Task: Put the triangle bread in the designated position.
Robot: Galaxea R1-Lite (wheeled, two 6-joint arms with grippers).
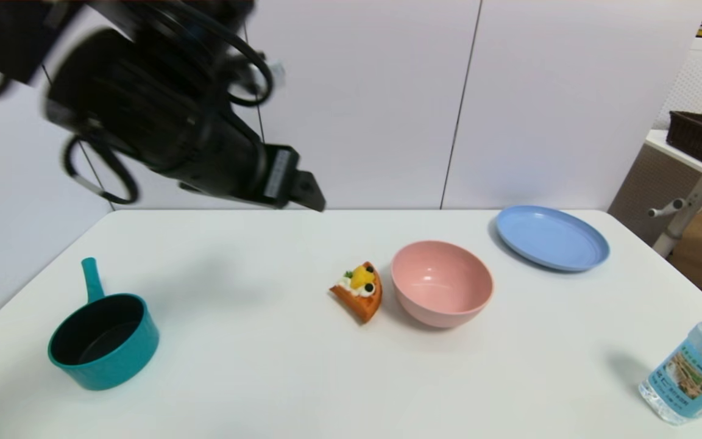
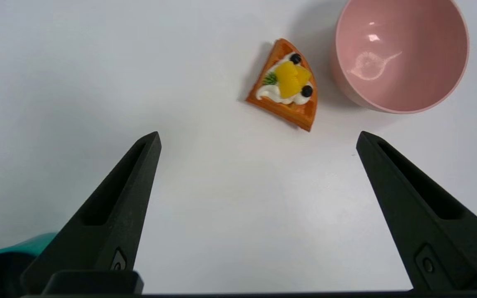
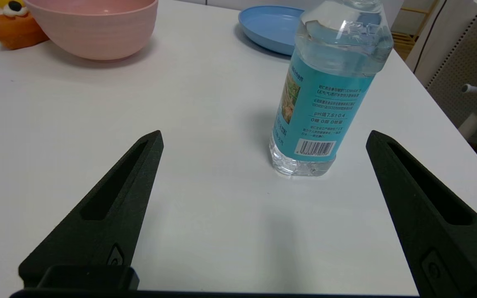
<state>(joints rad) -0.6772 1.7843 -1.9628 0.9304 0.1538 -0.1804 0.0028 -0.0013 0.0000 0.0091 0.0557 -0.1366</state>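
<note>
The triangle bread [image 1: 358, 291] lies on the desk [image 1: 278, 366] just beside the pink bowl [image 1: 442, 283]; the left gripper [image 2: 257, 140] hangs above, jaws released. The right gripper [image 3: 263, 138], jaws spread, rests near the water bottle [image 3: 325, 87].

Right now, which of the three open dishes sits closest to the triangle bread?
The pink round bowl, just to the robot's right of the small orange-brown wedge-shaped triangle bread. The flat blue plate lies beyond it; the teal handled pot sits far left.
</note>
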